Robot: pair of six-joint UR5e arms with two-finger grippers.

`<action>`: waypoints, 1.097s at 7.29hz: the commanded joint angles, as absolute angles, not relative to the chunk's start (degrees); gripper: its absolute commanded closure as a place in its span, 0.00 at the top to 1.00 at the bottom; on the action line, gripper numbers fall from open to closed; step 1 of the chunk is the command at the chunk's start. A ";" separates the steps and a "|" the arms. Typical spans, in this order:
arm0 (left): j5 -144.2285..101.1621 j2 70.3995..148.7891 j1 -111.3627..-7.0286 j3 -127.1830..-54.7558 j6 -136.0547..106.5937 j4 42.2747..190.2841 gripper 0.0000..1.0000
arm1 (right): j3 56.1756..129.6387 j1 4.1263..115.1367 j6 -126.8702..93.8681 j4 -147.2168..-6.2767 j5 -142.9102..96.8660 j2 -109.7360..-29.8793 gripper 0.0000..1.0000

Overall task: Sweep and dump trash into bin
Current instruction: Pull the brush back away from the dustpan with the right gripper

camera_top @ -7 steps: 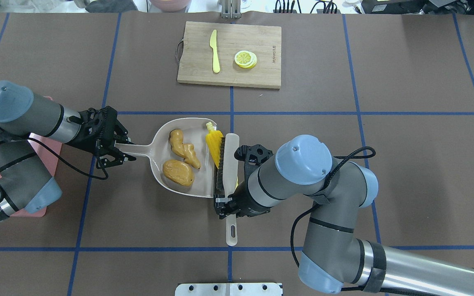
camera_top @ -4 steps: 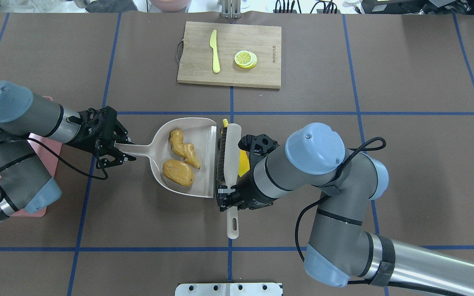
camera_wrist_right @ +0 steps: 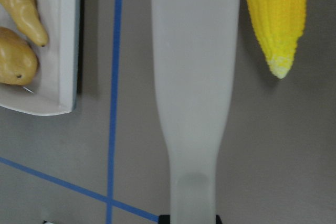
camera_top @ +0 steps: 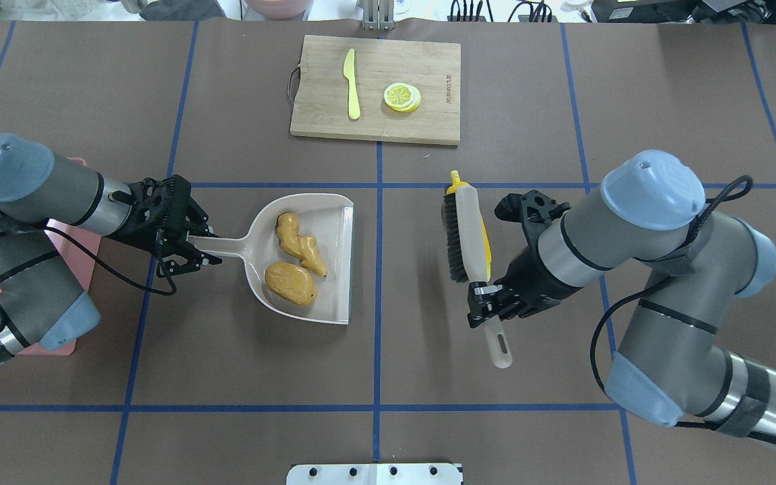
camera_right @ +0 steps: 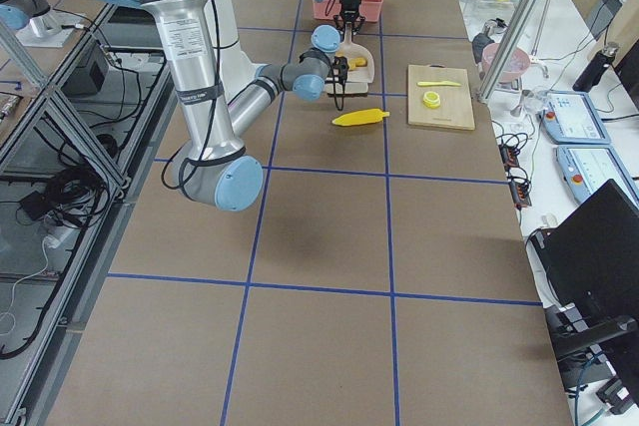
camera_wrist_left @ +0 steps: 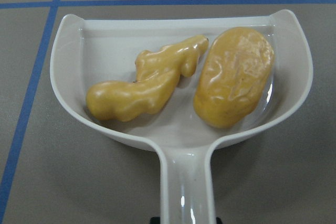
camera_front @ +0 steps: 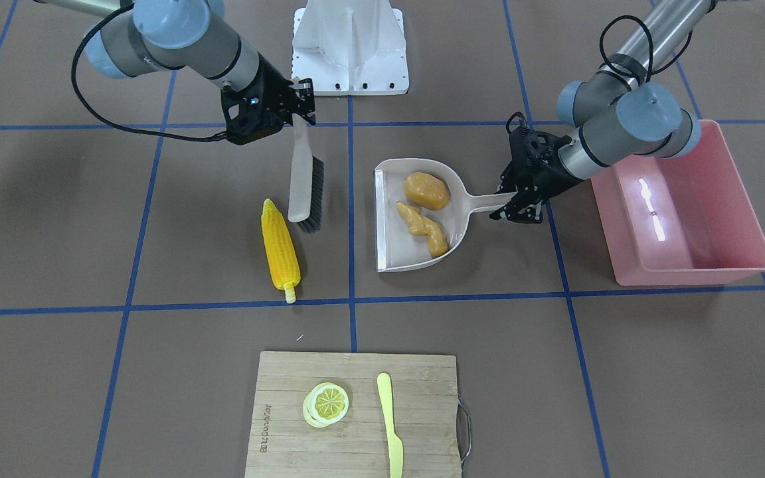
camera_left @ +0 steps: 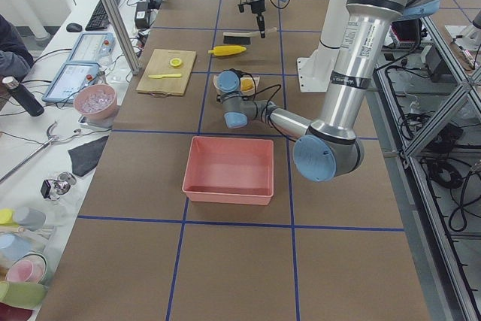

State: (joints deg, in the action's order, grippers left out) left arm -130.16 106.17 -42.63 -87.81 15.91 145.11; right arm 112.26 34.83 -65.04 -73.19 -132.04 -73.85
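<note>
Ginger root [camera_top: 302, 244] + potato [camera_top: 291, 283] in dustpan [camera_top: 342, 222], L gripper [camera_top: 196, 248] clamped on its handle. Corn cob [camera_front: 280, 251] loose center-left on surface [camera_front: 190, 232], R gripper [camera_top: 486, 303] grasping brush [camera_front: 303, 179]. Bin [camera_front: 691, 275] dump pending.

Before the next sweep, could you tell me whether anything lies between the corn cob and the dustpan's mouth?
Only the brush, held by the right gripper, is on the dustpan side of the corn cob. Past it, just bare table lies up to the open mouth.

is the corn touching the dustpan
Apart. The front-facing view shows the corn lying well clear of the dustpan, with a blue tape line between them.
</note>
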 commanded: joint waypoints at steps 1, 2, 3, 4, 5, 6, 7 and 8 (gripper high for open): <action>-130.17 106.08 -42.71 -87.72 15.82 145.11 0.00 | 119.07 40.67 -47.19 -89.41 -133.59 -78.99 0.00; -130.17 106.08 -42.71 -87.71 15.82 144.93 0.00 | 118.57 41.30 -42.24 -92.60 -132.64 -79.10 0.00; -130.17 106.08 -42.63 -87.71 15.82 144.84 0.00 | 116.91 41.40 -39.32 -93.33 -130.10 -79.19 0.00; -130.08 106.08 -42.63 -87.63 15.82 144.67 0.00 | 115.15 41.74 -35.20 -94.64 -127.03 -79.19 0.00; -130.08 106.17 -42.63 -87.54 15.73 144.67 0.00 | 113.05 41.84 -33.68 -94.83 -124.57 -79.10 0.00; -130.08 106.17 -42.63 -87.54 15.82 144.58 0.00 | 111.64 41.92 -33.49 -94.92 -121.50 -78.93 0.00; -130.08 106.17 -42.63 -87.45 15.73 144.58 0.00 | 110.32 42.79 -33.40 -94.83 -119.81 -78.75 0.00; -130.08 106.17 -42.63 -87.45 15.73 144.58 0.00 | 107.17 43.32 -32.79 -94.66 -119.53 -76.92 0.00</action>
State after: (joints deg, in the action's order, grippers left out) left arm -130.08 106.16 -42.63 -87.49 15.76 144.60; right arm 110.28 42.61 -33.44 -94.77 -120.85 -78.39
